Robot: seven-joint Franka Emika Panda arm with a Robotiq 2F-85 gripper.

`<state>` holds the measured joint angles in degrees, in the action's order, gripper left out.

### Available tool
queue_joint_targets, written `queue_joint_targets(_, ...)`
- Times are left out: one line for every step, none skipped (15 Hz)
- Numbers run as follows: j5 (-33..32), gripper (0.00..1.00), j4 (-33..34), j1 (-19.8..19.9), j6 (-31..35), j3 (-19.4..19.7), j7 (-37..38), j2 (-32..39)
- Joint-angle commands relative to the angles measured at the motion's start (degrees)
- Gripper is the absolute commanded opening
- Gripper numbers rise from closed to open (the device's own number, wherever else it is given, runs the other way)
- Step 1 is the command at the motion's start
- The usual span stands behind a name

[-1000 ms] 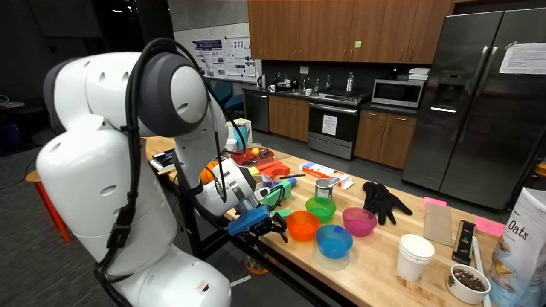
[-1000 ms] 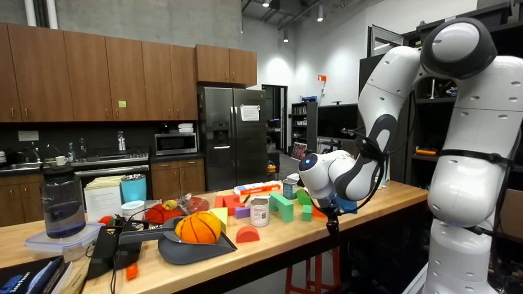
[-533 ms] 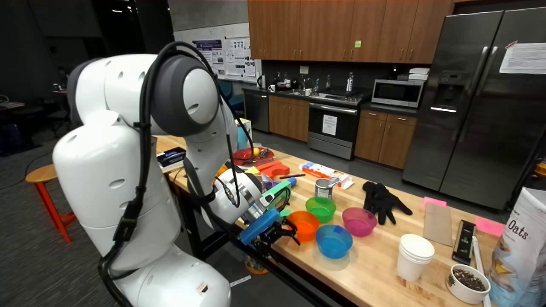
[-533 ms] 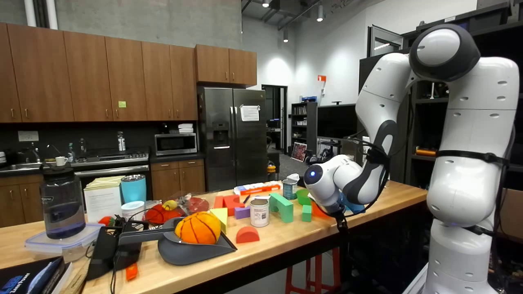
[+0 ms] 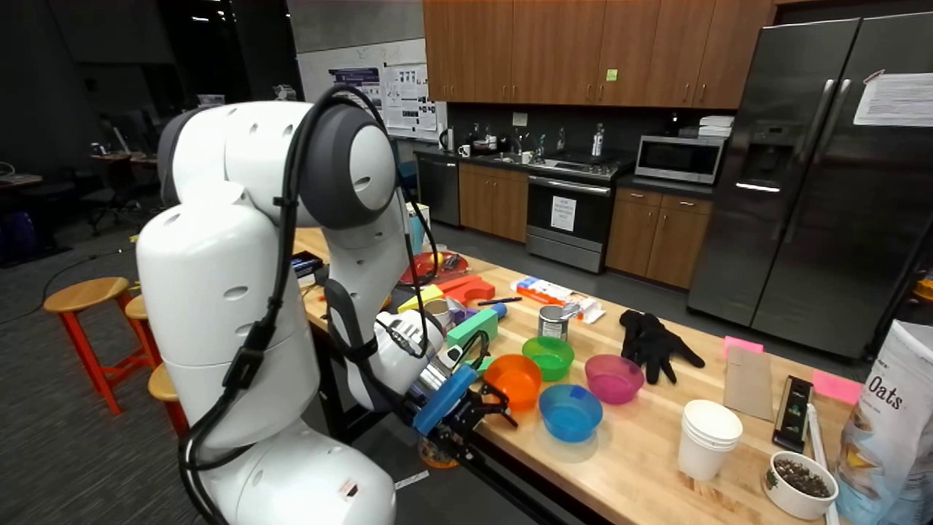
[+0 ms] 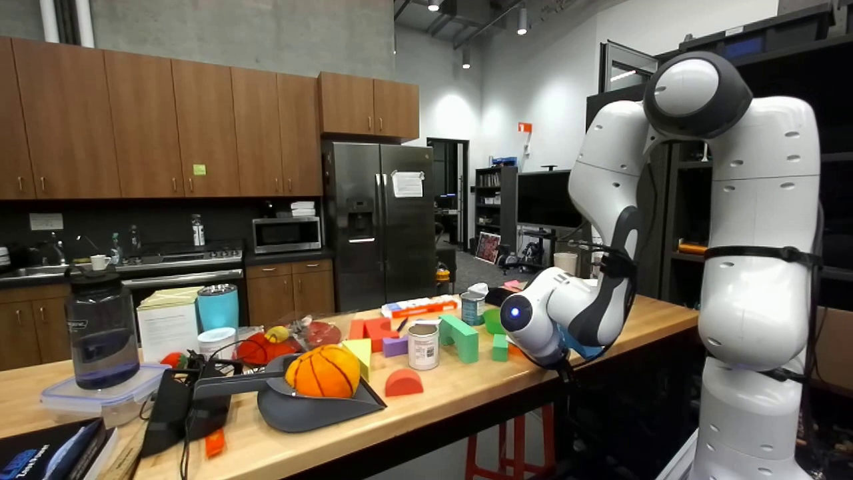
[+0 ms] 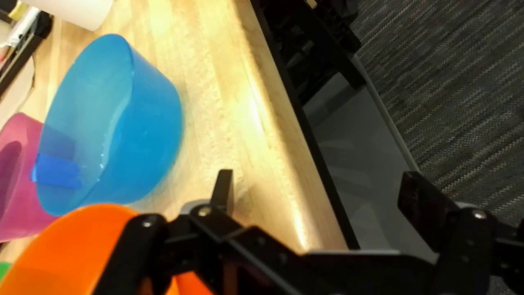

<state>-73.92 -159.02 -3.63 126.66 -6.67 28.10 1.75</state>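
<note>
My gripper is open and empty at the table's front edge, beside the orange bowl. In the wrist view the gripper has one finger over the wooden tabletop and one beyond its edge. The orange bowl lies close by the left finger; whether they touch I cannot tell. The blue bowl, with blue tape, stands ahead of the fingers and shows large in the wrist view. The pink bowl and green bowl stand behind. In an exterior view the arm's wrist hides most of the bowls.
Green blocks, an open can and a dustpan holding an orange ball are on the table. A black glove, white cups and an oats bag stand further along. The table edge runs under the fingers.
The open gripper has moved slightly right along the table's front edge in both exterior views, and the wrist is lower. The orange bowl has shifted slightly left in an exterior view.
</note>
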Motion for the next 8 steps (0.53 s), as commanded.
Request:
queue_joint_targets(-1.54, 1.0, 0.01, -1.96, -4.11, -0.47, 1.67, 2.41)
queue_joint_targets(-1.15, 1.0, 0.08, -2.62, -5.77, -0.87, 1.19, 3.02)
queue_joint_targets(-1.04, 1.0, 0.08, -3.45, -8.02, -1.4, 0.64, 3.86)
queue_joint_targets(-0.82, 1.0, 0.05, -4.27, -9.9, -1.98, 0.8, 4.69)
queue_joint_targets(-0.68, 1.0, 0.01, -4.96, -11.44, -2.48, 1.0, 5.51)
queue_joint_targets(-0.33, 1.0, 0.01, -5.87, -13.32, -3.2, 1.37, 6.5)
queue_joint_targets(-0.27, 1.0, 0.02, -6.54, -14.84, -3.73, 1.55, 7.37)
queue_joint_targets(-0.2, 1.0, 0.02, -7.18, -16.07, -4.28, 2.19, 8.45)
